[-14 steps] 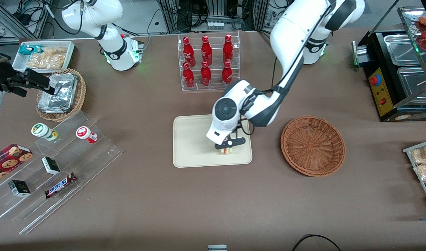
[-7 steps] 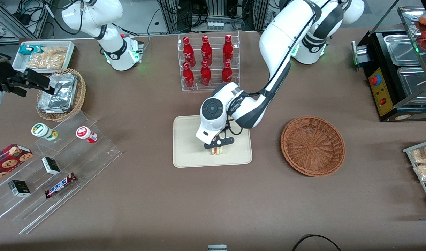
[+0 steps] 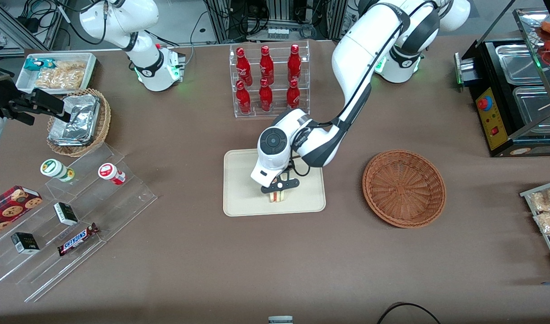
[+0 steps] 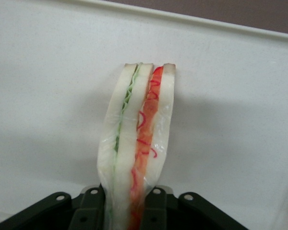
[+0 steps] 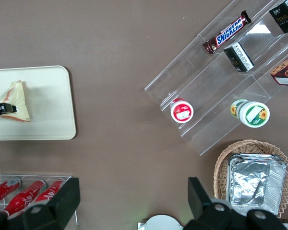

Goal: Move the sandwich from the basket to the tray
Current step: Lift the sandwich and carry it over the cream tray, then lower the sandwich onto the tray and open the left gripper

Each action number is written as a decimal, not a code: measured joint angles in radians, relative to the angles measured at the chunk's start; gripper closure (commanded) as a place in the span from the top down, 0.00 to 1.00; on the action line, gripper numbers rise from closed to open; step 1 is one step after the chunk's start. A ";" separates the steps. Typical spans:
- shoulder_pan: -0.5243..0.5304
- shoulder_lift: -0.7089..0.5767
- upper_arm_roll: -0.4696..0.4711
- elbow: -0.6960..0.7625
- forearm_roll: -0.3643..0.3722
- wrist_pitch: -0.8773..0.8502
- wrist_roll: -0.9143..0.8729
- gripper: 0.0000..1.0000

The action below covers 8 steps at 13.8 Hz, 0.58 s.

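While the left arm's black two-finger gripper (image 3: 278, 191) hangs low over the flat cream-beige rectangular tray (image 3: 243, 189), its fingers (image 4: 89, 211) are pinched on the small triangular sandwich wedge (image 3: 278, 196), gripping its outer bread faces. Sandwich stands on edge over the tray, cut side toward the wrist camera: three pale bread slices (image 4: 137, 143), one green filling seam, one red-pink seam, wrapped in clear film. Whether it touches the tray surface cannot be told. Round reddish-brown wicker basket (image 3: 404, 187) lies beside the tray toward the working arm's end of the table, well apart from it.
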 measured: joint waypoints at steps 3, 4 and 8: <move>0.002 -0.012 0.003 0.030 0.000 0.002 -0.003 1.00; 0.002 -0.025 0.004 0.037 0.000 0.001 -0.004 1.00; 0.002 -0.117 0.007 0.045 0.001 -0.068 -0.004 1.00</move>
